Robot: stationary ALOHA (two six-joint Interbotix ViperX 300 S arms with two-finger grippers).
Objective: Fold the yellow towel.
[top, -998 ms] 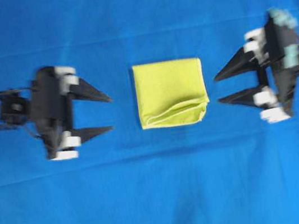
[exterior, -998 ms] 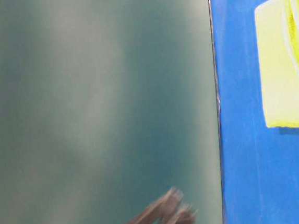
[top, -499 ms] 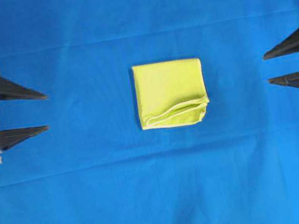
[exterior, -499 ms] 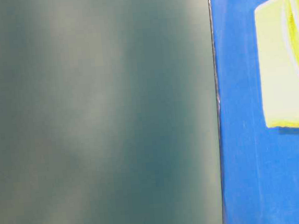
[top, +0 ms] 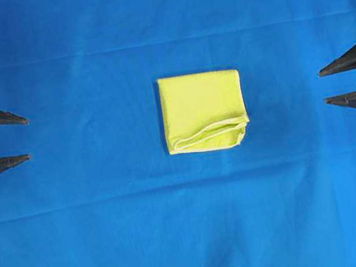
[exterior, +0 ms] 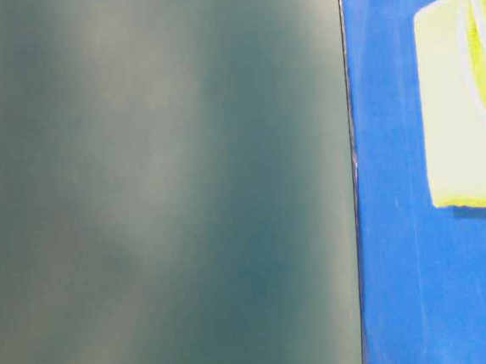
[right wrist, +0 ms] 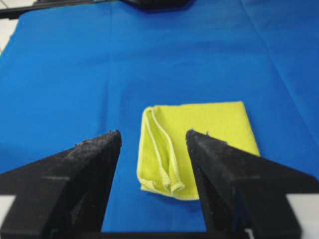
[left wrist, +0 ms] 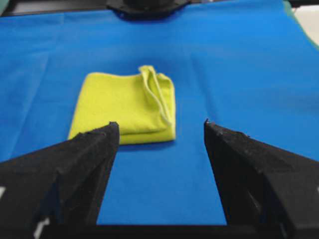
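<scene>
Your yellow towel (top: 203, 111) lies folded into a compact, near-square pad at the middle of the blue cloth (top: 195, 239), its pale stitched hems layered along the 6 o'clock edge. No writing or label shows on it. At 9 o'clock, your left gripper (top: 26, 138) stands apart, empty; at 3 o'clock, your right gripper (top: 323, 87) likewise.

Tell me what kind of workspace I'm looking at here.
Likely a lab tabletop set up for cloth handling. A large blue cloth covers the surface, one folded yellow towel lies mid-table, and the open left gripper and right gripper face it from opposite edges.
</scene>
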